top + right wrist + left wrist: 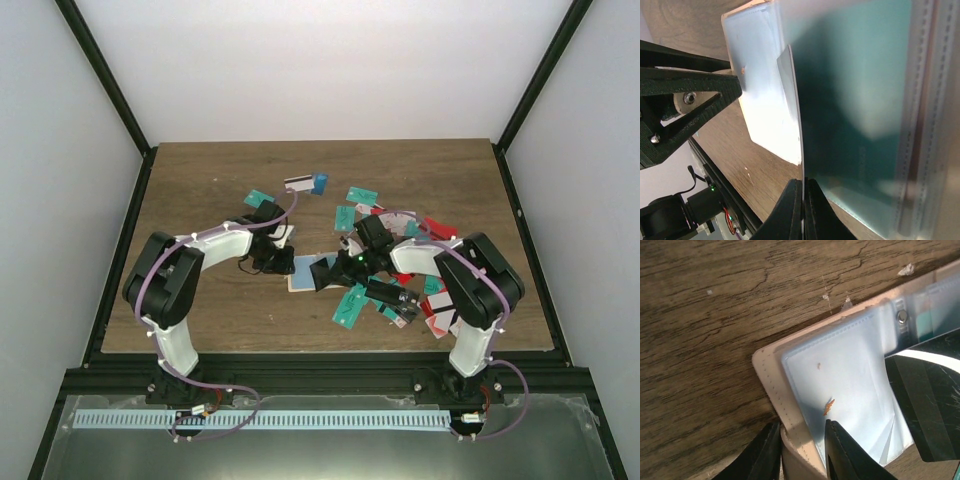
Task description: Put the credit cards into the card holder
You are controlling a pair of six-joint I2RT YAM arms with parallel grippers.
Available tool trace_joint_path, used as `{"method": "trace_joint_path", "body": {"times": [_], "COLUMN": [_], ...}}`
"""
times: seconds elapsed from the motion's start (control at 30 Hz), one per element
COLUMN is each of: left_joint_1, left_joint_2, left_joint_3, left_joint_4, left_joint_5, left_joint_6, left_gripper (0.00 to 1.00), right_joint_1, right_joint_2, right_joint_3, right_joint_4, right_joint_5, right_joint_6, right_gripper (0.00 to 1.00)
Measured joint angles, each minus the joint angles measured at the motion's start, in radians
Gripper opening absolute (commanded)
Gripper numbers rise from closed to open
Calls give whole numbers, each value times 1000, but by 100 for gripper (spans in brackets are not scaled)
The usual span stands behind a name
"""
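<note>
The tan card holder (303,278) lies open on the wood, its clear sleeves (840,370) facing up. My left gripper (800,450) is closing on the holder's beige cover edge (771,385), one finger on each side of it. My right gripper (803,200) is shut on a thin credit card (797,130) seen edge-on, standing over the open holder (765,90). Beside it a teal card (860,100) shows behind a sleeve. In the top view both grippers, left (278,262) and right (322,272), meet at the holder. Loose credit cards (350,305) lie scattered around the right arm.
More cards lie further back: a teal one (258,197), a white striped one (298,183), a blue one (320,183) and red ones (438,228). The table's near edge (300,352) runs close behind both arms. Black frame posts stand at the sides.
</note>
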Motion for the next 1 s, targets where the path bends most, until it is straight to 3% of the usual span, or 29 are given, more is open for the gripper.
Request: {"method": "trace_joint_path", "body": {"times": [0.7,1.0], "left_joint_1": [2,2], "left_joint_2": [21,21], "left_joint_3": [19,19], "left_joint_4": [-2,-3], "left_joint_5": [13,16], "left_joint_6": [20,22], "left_gripper": [21,20], "right_joint_1": [1,-1], "right_joint_2": [87,119], "right_joint_3": [63,61], "right_joint_4": [104,162], "right_joint_5": [-71,-87], "right_joint_6": [-64,-1], "right_gripper": [1,1]}}
